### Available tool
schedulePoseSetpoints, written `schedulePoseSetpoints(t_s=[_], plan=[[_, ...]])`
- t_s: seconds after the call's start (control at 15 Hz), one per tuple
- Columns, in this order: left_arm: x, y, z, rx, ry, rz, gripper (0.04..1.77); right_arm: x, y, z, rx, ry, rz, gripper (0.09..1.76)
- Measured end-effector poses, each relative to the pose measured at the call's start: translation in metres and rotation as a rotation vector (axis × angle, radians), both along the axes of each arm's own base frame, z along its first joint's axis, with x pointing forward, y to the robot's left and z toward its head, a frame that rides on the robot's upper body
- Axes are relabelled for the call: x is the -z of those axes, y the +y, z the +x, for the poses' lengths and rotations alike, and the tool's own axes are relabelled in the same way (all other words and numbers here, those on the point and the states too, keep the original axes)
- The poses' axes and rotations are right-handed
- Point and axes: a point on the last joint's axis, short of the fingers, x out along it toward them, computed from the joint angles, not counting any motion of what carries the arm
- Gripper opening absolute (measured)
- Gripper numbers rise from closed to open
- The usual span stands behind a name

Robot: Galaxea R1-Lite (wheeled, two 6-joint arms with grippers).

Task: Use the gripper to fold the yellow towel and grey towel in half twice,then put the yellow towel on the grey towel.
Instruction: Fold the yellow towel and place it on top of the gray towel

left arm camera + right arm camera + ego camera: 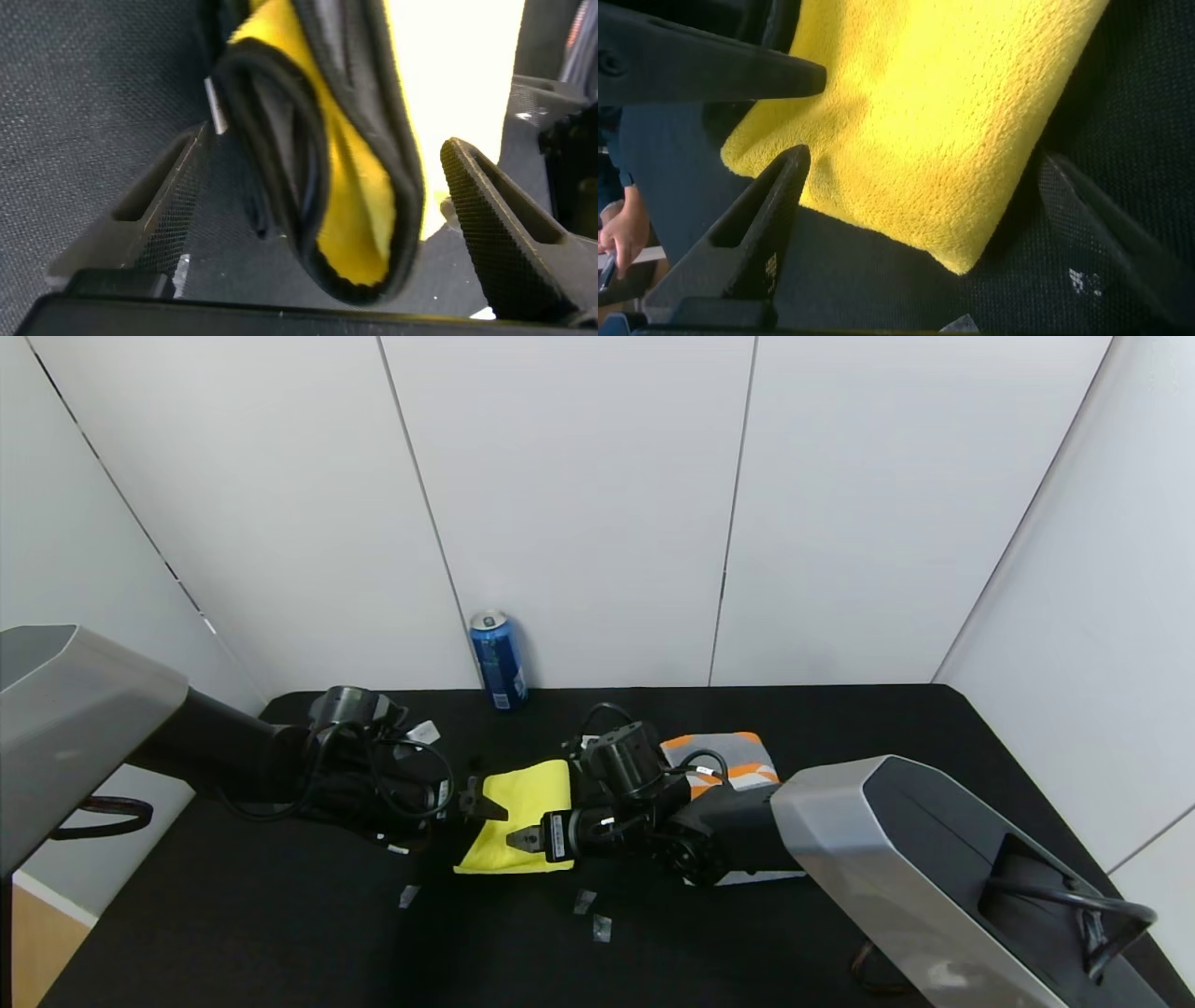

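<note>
My open left gripper (478,799) and open right gripper (523,838) flank the folded bright yellow microfibre towel (519,814); stacking it on the folded grey-and-orange terry towel (738,758) remains, I judge.

Yellow towel (516,812): bright, saturated yellow, plain pile with no print; the left wrist view shows a thin dark trim running along its folded edges (360,177).

Grey towel (738,761): grey terry with orange patches and pale stripes at the visible end.

Table (280,915): black cloth surface, fine woven texture in the wrist views; a few small pale scraps on it.

Drink can (498,660): blue body, silver top, white lettering too small to read.

Left gripper (478,800) and right gripper (525,838): black, finger pads cross-hatched. Arm housings silver-grey with black joints and black cables.

Walls: white panels with thin dark seams.
</note>
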Motion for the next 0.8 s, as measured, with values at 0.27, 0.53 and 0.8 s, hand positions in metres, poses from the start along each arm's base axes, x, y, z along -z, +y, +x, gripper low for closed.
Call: schedulePoseSetpoints(t_s=[0.27, 0.53, 0.8], plan=[[0.005, -0.004, 0.003, 0.011, 0.002, 0.003, 1.72, 0.001, 0.003, -0.002, -0.005, -0.004, -0.003, 1.70], [0.010, -0.008, 0.005, 0.025, 0.007, 0.005, 1.72, 0.003, 0.003, -0.003, -0.007, 0.002, -0.007, 1.70], [0.013, -0.013, 0.004, 0.037, 0.015, 0.006, 1.30, 0.004, 0.004, -0.003, -0.008, 0.003, -0.009, 1.69]])
